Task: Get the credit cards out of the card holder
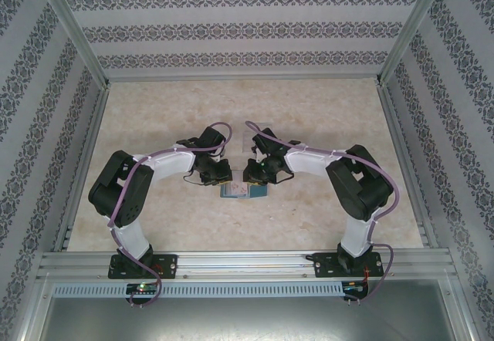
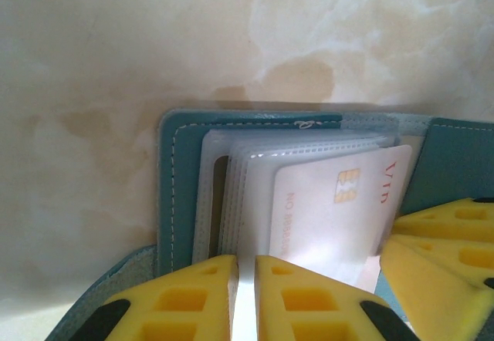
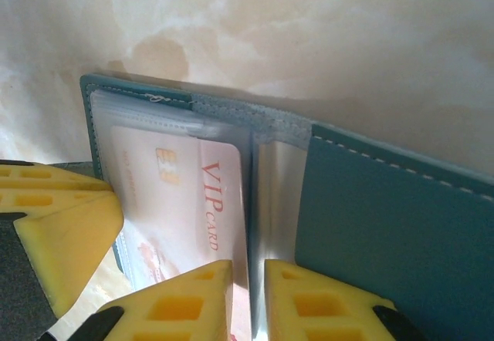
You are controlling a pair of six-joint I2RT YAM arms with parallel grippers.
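The teal card holder (image 1: 241, 191) lies open on the table between both grippers. In the left wrist view its teal cover (image 2: 181, 179) and clear inner sleeves show, with a pale credit card (image 2: 332, 217) bearing a gold chip. My left gripper (image 2: 245, 262) is shut on a thin clear sleeve of the card holder. In the right wrist view the same pale credit card (image 3: 193, 194) reads "VIP CARD", and the teal flap (image 3: 386, 217) lies to its right. My right gripper (image 3: 248, 268) is closed to a narrow gap over the card's right edge and the sleeve beside it.
The marbled beige table (image 1: 154, 117) is walled by patterned panels on three sides. An aluminium rail (image 1: 247, 260) runs along the near edge by the arm bases. The two grippers (image 1: 220, 177) (image 1: 251, 177) crowd each other; the other arm's yellow fingers (image 2: 440, 233) (image 3: 62, 217) intrude in each wrist view.
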